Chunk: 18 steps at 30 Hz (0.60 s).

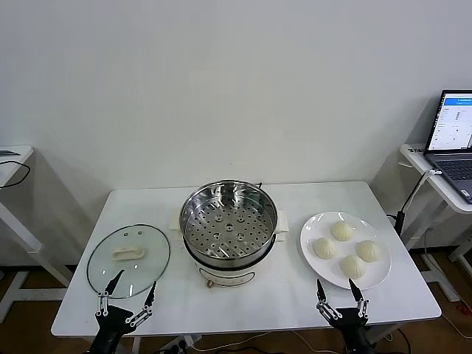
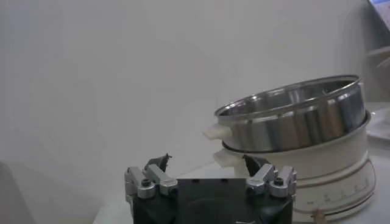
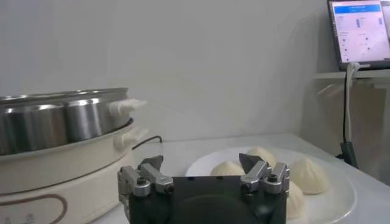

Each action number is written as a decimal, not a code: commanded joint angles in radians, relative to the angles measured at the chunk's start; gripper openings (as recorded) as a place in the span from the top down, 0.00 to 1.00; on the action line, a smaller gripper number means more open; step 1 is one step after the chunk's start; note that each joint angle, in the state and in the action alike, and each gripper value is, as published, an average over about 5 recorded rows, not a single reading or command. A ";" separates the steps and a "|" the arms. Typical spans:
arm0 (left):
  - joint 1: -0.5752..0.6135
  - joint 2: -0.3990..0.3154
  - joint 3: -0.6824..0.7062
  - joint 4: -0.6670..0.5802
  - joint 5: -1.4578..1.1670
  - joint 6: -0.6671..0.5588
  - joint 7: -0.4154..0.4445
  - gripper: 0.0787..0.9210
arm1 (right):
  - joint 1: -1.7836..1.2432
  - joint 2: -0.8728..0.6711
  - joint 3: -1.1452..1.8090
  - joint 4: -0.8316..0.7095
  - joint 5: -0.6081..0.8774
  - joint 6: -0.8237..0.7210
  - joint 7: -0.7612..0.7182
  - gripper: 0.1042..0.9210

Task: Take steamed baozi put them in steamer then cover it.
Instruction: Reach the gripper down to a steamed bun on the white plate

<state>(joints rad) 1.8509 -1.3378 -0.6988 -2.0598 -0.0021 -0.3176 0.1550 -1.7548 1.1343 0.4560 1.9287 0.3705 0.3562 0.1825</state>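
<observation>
Nothing of the task done yet, judging from the layout. Four steamed baozi (image 1: 345, 249) all on the white plate (image 1: 313, 255) at the right of the surface (image 1: 295, 203), none moved. Steamer (image 1: 228, 230) at the centre, uncovered, perforated tray bare and empty. Cover (image 1: 128, 261) lying flat on the surface to the left of the steamer, cream handle up, well apart from the pot. Left end effector (image 1: 126, 299) poised at the near edge just in front of the cover, fingers spread wide, grasping nothing; same seen in the left wrist view, left end effector (image 2: 207, 163) released with the steamer (image 2: 298, 140) ahead of it. Right end effector (image 1: 340, 295) likewise low at the near edge, just in front of the plate, fingers apart and empty; in the right wrist view, right end effector (image 3: 202, 163) released, the baozi (image 3: 309, 175) on the plate (image 3: 347, 198) close beyond the tips and the steamer (image 3: 61, 146) off to one side. Still to come: all four buns lifted one by one into the tray, then the cover set on the rim. Likely first move a reach by the right arm for the nearest bun, with the left well placed for the cover later.
</observation>
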 commanded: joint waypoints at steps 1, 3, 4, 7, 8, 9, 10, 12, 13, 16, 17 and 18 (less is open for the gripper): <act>0.006 -0.001 0.003 -0.007 0.006 -0.007 -0.001 0.12 | 0.044 -0.007 0.035 0.024 0.001 -0.048 0.028 0.12; 0.007 -0.001 0.005 -0.011 0.007 -0.010 -0.002 0.12 | 0.094 -0.025 0.058 0.024 0.027 -0.091 0.046 0.12; 0.008 -0.001 0.005 -0.014 0.007 -0.011 -0.003 0.12 | 0.129 -0.039 0.071 0.021 0.045 -0.123 0.058 0.12; 0.009 -0.002 0.007 -0.022 0.008 -0.014 -0.005 0.12 | 0.273 -0.094 0.097 -0.013 0.100 -0.222 0.082 0.12; 0.009 -0.001 0.007 -0.024 0.008 -0.014 -0.006 0.12 | 0.332 -0.117 0.098 -0.034 0.119 -0.250 0.083 0.12; 0.009 -0.001 0.007 -0.026 0.008 -0.013 -0.007 0.12 | 0.395 -0.138 0.094 -0.060 0.142 -0.272 0.083 0.12; 0.009 -0.001 0.006 -0.028 0.007 -0.012 -0.008 0.12 | 0.455 -0.159 0.084 -0.086 0.170 -0.291 0.082 0.12; 0.009 -0.001 0.006 -0.030 0.007 -0.011 -0.009 0.12 | 0.601 -0.202 0.042 -0.158 0.240 -0.331 0.085 0.12; 0.009 -0.001 0.006 -0.031 0.007 -0.011 -0.009 0.12 | 0.670 -0.220 0.013 -0.199 0.270 -0.346 0.087 0.12; 0.010 -0.004 0.008 -0.034 0.007 -0.011 -0.010 0.12 | 0.899 -0.267 -0.113 -0.375 0.336 -0.360 0.060 0.12; 0.010 -0.006 0.008 -0.036 0.007 -0.011 -0.010 0.12 | 0.971 -0.279 -0.161 -0.441 0.357 -0.361 0.035 0.12; 0.012 -0.008 0.009 -0.038 0.007 -0.011 -0.010 0.12 | 1.045 -0.290 -0.209 -0.513 0.379 -0.362 -0.002 0.12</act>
<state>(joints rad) 1.8593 -1.3402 -0.6923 -2.0904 0.0040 -0.3288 0.1451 -1.2350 0.9635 0.4261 1.7358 0.5749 0.1059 0.2295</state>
